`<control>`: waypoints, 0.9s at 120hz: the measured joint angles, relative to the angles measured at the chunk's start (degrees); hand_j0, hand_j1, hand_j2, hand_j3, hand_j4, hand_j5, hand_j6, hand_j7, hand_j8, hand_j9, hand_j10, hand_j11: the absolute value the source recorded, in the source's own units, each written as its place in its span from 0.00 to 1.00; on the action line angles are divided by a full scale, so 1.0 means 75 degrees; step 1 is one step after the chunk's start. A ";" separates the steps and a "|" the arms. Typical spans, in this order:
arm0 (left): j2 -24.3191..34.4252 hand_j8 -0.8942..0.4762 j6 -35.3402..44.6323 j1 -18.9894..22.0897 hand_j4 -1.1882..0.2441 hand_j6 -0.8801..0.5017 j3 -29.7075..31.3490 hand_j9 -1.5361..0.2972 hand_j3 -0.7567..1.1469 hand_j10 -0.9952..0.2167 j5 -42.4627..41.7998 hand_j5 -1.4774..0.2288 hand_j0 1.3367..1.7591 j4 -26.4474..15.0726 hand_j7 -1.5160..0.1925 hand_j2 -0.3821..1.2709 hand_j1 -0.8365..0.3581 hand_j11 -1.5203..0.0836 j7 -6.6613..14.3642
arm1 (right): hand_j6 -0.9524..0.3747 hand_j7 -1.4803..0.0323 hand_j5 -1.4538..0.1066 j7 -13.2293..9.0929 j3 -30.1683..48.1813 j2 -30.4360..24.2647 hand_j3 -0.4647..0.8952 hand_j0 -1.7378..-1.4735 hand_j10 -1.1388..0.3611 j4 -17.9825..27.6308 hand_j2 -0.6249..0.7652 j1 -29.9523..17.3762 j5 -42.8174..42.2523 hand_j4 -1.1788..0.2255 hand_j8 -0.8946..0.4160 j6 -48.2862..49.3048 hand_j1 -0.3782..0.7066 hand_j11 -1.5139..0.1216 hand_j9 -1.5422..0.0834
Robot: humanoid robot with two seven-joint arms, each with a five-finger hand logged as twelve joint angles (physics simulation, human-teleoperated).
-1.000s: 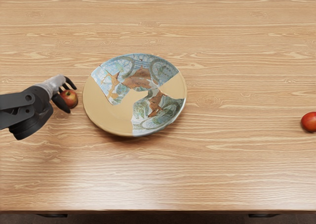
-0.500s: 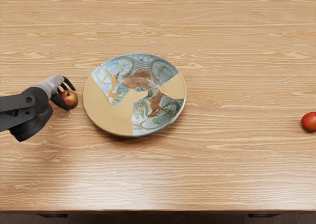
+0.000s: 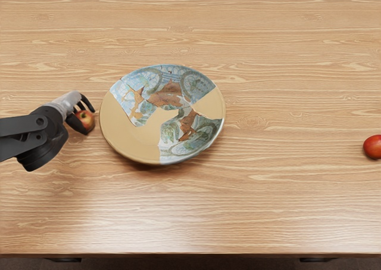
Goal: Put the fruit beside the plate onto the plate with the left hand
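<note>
1. My left arm (image 3: 27,140) enters from the left edge, low over the table (image 3: 268,210). My left hand (image 3: 76,111) sits just left of the plate (image 3: 116,136).
2. Finger state: my fingers (image 3: 88,104) are curled over the top of the small red apple (image 3: 87,120), and my thumb (image 3: 75,124) is pressed against its near-left side. I am gripping the apple.
3. Apple position: beside the plate's left rim, close to it but not on it. It appears to sit on the tabletop inside my grip; I cannot tell whether it is lifted at all.
4. Plate: round and shallow, with a tan glaze and blue-and-rust patterned patches. It sits mid-table and has nothing on it.
5. A second red fruit (image 3: 373,146) lies at the far right edge of the table, well apart from the plate.
6. My right hand does not show.
</note>
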 joint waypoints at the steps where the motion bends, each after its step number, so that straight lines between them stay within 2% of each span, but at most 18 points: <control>1: 0.0000 0.29 -0.0001 0.0000 0.42 0.28 0.0000 0.42 0.40 0.35 -0.0002 0.42 0.75 0.0001 0.44 0.32 0.49 0.47 0.0000 | 0.70 0.96 0.92 0.0000 0.0000 0.0000 0.34 0.30 0.75 0.0000 0.45 0.0000 0.0000 0.83 0.67 0.0000 0.05 0.91 0.93; 39: 0.0000 0.32 -0.0033 -0.0063 0.39 0.32 -0.0043 0.36 0.40 0.29 -0.0178 0.36 0.74 0.0092 0.38 0.30 0.50 0.40 0.0006 | 0.70 0.96 0.92 0.0000 0.0000 0.0000 0.34 0.30 0.75 0.0000 0.45 0.0000 0.0001 0.83 0.67 0.0000 0.05 0.91 0.93; 56: 0.0418 0.32 -0.0199 -0.0121 0.39 0.32 -0.0750 0.37 0.40 0.30 -0.0671 0.37 0.75 0.0177 0.39 0.33 0.48 0.41 0.0008 | 0.70 0.96 0.92 0.0000 0.0000 0.0000 0.34 0.30 0.75 0.0000 0.45 0.0000 0.0001 0.83 0.67 0.0000 0.05 0.91 0.93; 63: 0.0827 0.31 -0.0868 -0.0080 0.39 0.32 -0.1324 0.37 0.40 0.30 -0.1008 0.37 0.75 0.0186 0.39 0.37 0.48 0.42 0.0002 | 0.70 0.96 0.92 0.0000 0.0000 0.0000 0.34 0.30 0.75 0.0000 0.45 0.0001 0.0001 0.83 0.67 0.0000 0.05 0.91 0.93; 72: 0.1372 0.32 -0.2103 -0.0047 0.40 0.33 -0.2216 0.38 0.40 0.30 -0.1508 0.38 0.75 0.0200 0.40 0.37 0.46 0.42 0.0010 | 0.70 0.96 0.92 0.0000 0.0000 0.0000 0.34 0.30 0.75 0.0000 0.45 0.0002 0.0001 0.83 0.67 0.0000 0.05 0.91 0.93; 92: 0.1383 0.29 -0.4208 -0.0063 0.40 0.30 -0.3545 0.39 0.40 0.31 -0.2083 0.39 0.76 0.0195 0.41 0.44 0.46 0.44 0.0006 | 0.70 0.96 0.92 0.0000 0.0000 0.0000 0.34 0.30 0.75 0.0000 0.45 0.0001 0.0001 0.83 0.67 0.0000 0.05 0.91 0.93; 108: 0.1075 0.29 -0.4898 -0.0129 0.40 0.30 -0.4069 0.40 0.40 0.31 -0.2316 0.39 0.76 0.0186 0.42 0.44 0.46 0.44 0.0006 | 0.70 0.96 0.92 0.0000 0.0000 0.0000 0.34 0.30 0.75 0.0000 0.45 0.0001 0.0002 0.83 0.67 0.0000 0.05 0.91 0.93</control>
